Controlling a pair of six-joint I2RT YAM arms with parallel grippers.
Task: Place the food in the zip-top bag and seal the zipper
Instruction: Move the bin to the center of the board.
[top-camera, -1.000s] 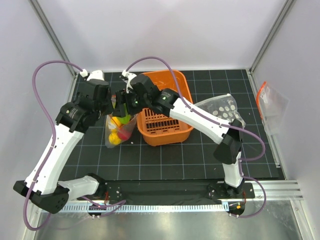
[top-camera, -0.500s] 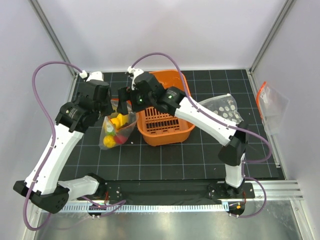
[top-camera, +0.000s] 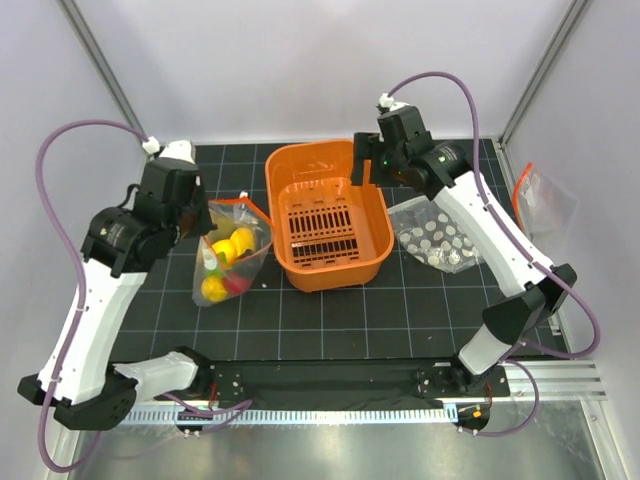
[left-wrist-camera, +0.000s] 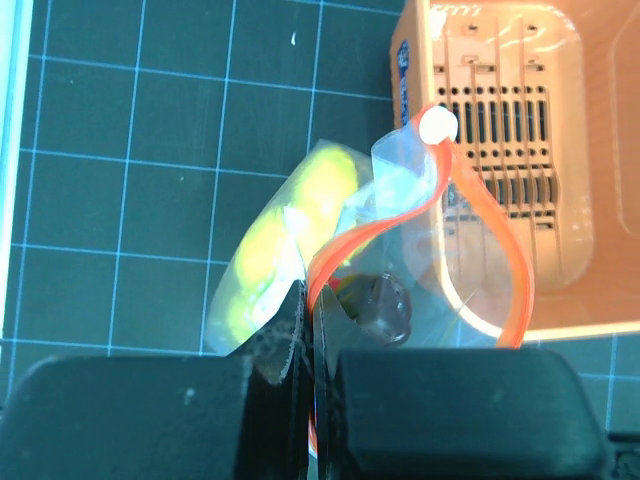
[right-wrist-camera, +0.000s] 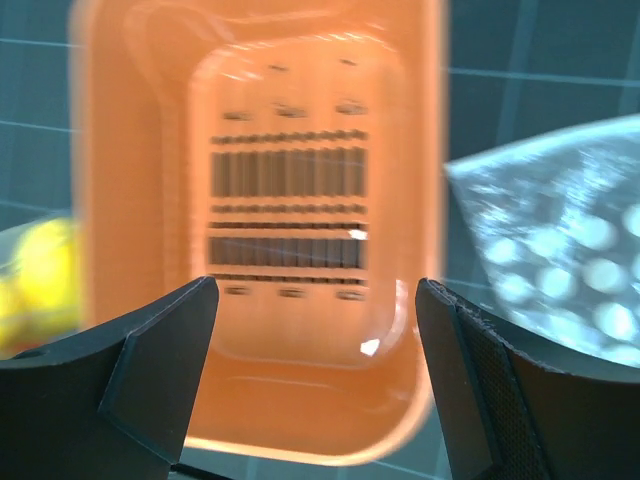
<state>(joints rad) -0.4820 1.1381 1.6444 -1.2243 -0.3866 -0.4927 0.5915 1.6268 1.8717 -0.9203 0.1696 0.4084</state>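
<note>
The bag (top-camera: 228, 262) sits left of the basket (top-camera: 345, 262) on the black gridded mat (top-camera: 330, 320), its near end appearing to rest on the mat. The food (top-camera: 214, 288) lies inside it: yellow pieces, with a red one beside them. In the left wrist view a yellow piece (left-wrist-camera: 285, 240) and a dark one (left-wrist-camera: 386, 305) show through the clear plastic.

At the bag's far edge, the left gripper (top-camera: 200, 207) is pinched together on the zipper (left-wrist-camera: 478, 225), its fingers (left-wrist-camera: 290, 315) meeting on the orange-red strip. From that grip the strip bows out in an open loop, so the mouth gapes unsealed. A small white slider (left-wrist-camera: 437, 125) sits at the loop's far end, just left of the basket's rim.

The basket holds none of the food. Just to its right lies a dotted bag (top-camera: 438, 238), flat on the mat.

Farthest back, the right gripper (top-camera: 364, 170) hangs over the basket's far right corner. Its fingers (right-wrist-camera: 165, 350) stand wide apart and hold nothing; the right wrist view looks between them onto the basket's slotted floor.
</note>
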